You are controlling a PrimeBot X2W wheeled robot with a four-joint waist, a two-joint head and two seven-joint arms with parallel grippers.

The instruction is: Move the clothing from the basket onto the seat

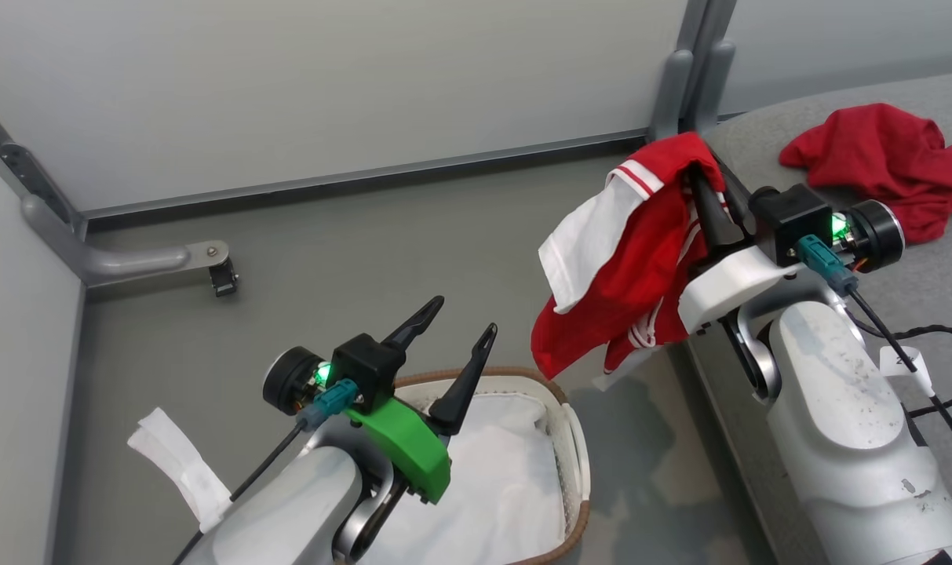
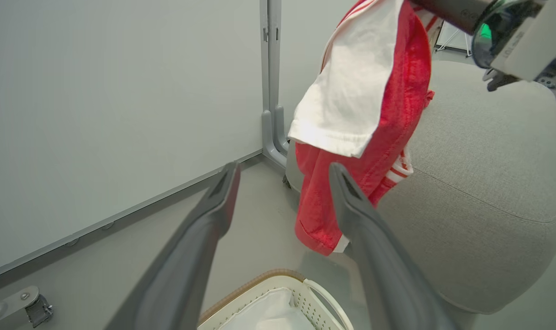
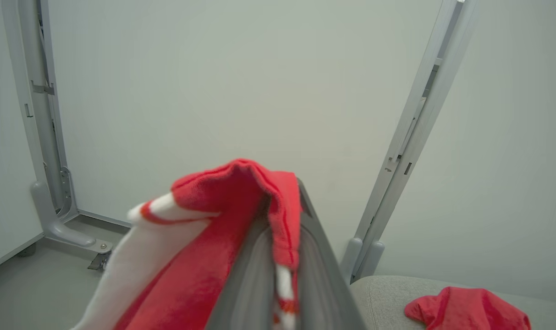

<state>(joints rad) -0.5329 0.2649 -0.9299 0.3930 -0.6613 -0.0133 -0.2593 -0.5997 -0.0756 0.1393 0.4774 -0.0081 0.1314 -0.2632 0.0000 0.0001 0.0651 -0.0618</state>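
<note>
My right gripper (image 1: pixel 699 176) is shut on a red garment with white stripes and a white panel (image 1: pixel 625 259), which hangs in the air beside the grey seat (image 1: pixel 915 298). In the right wrist view the cloth (image 3: pixel 241 201) drapes over the left finger. A second red garment (image 1: pixel 884 161) lies crumpled on the seat's top, also seen in the right wrist view (image 3: pixel 465 307). My left gripper (image 1: pixel 464 318) is open and empty above the white basket with the brown rim (image 1: pixel 574 439). From the left wrist, the hanging garment (image 2: pixel 365 114) sits just beyond my fingertips.
A plain white sheet (image 1: pixel 491 479) lines the basket. Pale partition walls with grey metal posts (image 1: pixel 691 71) and a footed bracket (image 1: pixel 162 259) enclose the grey floor. A black cable (image 1: pixel 923 345) runs along the right arm over the seat.
</note>
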